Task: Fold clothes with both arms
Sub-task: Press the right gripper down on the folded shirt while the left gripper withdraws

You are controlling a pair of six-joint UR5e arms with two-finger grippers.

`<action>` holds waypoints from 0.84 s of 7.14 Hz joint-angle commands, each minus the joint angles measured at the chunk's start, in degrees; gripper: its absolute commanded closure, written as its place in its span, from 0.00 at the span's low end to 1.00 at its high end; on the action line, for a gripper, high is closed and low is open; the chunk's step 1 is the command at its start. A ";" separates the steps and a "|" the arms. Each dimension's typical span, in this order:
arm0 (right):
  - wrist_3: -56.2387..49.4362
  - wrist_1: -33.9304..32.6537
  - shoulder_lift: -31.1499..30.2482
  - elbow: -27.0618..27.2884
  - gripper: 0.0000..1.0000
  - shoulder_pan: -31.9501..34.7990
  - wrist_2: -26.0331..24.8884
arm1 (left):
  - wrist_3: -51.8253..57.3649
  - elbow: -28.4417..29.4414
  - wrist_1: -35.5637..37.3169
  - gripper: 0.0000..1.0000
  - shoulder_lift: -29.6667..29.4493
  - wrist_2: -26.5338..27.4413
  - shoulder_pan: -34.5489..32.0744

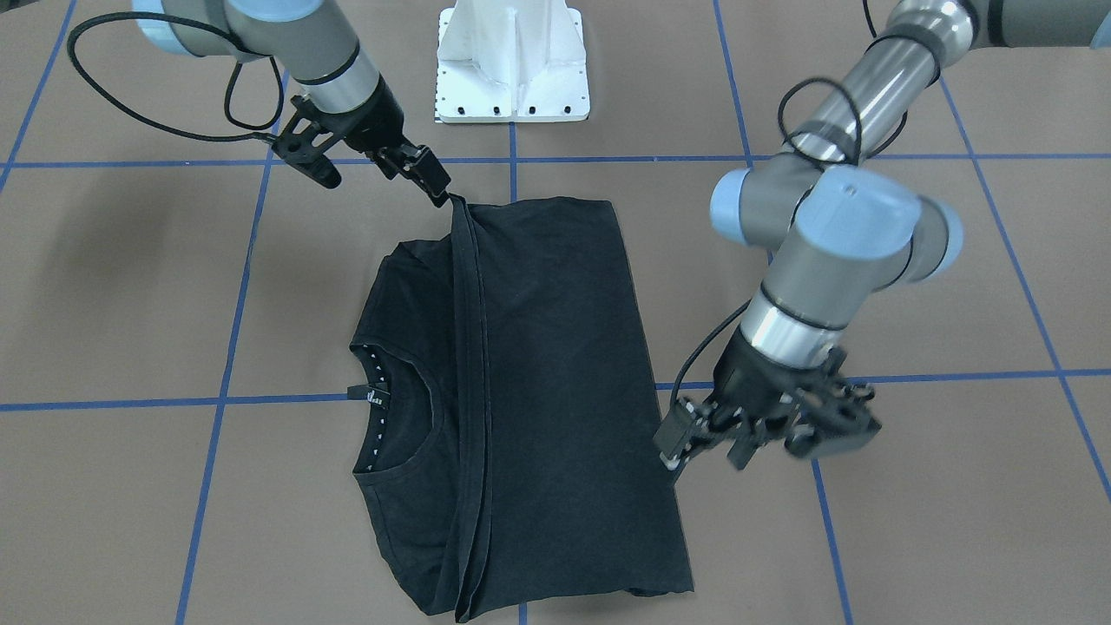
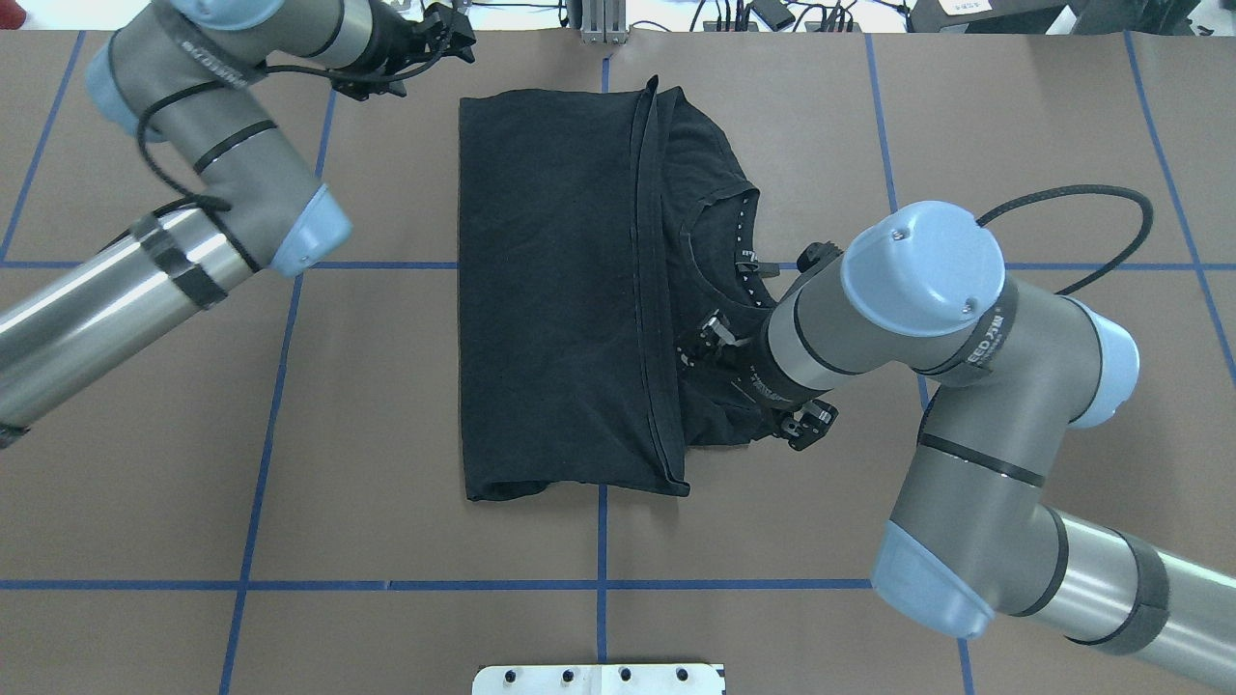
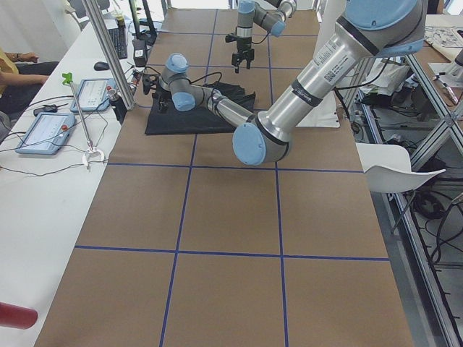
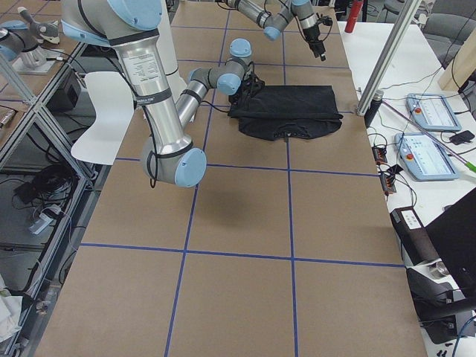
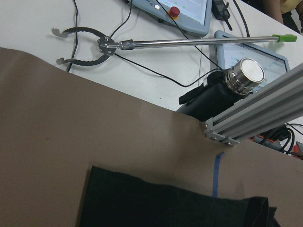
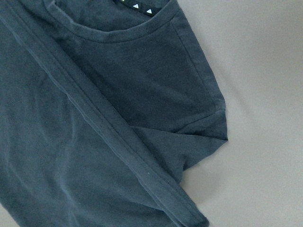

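**Right gripper (image 1: 434, 184) near the hem corner, left one standing off**

The right gripper's fingertips hovered open above the shirt, near the corner of the folded hem (image 1: 473, 391) nearest the robot's edge of the counter (image 1: 911, 538). The corner lay flat, and they were not pinching the cloth. The left gripper (image 1: 781, 438) hung on the robot's left of the shirt, toward the operators' edge. It was apart from the cloth and blurred, its jaws open too. The black T-shirt (image 1: 555, 365) lay midway between the counter's ends, nearer the operators' edge. Its lower half was laid over the chest, with the collar (image 1: 408, 417) and a sleeve (image 6: 203, 123) showing on the robot's right.

We judged one fold done and another pending. To do it well, we would have both grippers take matching corners of the doubled edge and pinch every layer. They should lift only just clear, travel at an equal pace so the hem runs straight, and let go together. A pull from one corner alone risked skewing the panel and dragging the layer beneath.
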 commanded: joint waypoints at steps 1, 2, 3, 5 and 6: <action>-28.10 -15.51 3.31 0.67 0.13 -3.34 -2.05 | -0.13 -13.07 4.53 0.00 8.66 -2.70 -0.09; -41.84 -22.99 7.33 0.51 0.15 -5.27 -4.93 | -0.22 -13.27 4.54 0.00 9.29 -2.71 0.00; -47.98 -28.20 10.16 0.16 0.19 -8.33 -9.22 | -0.22 -13.28 4.54 0.00 9.91 -2.53 0.00; -57.66 -28.07 12.20 -4.30 0.26 -9.86 -12.42 | -0.48 -13.28 4.45 0.00 11.23 -2.53 0.17; -59.19 -27.90 14.56 -8.42 0.29 -9.86 -14.43 | -2.48 -13.10 4.45 0.00 11.23 -2.44 0.44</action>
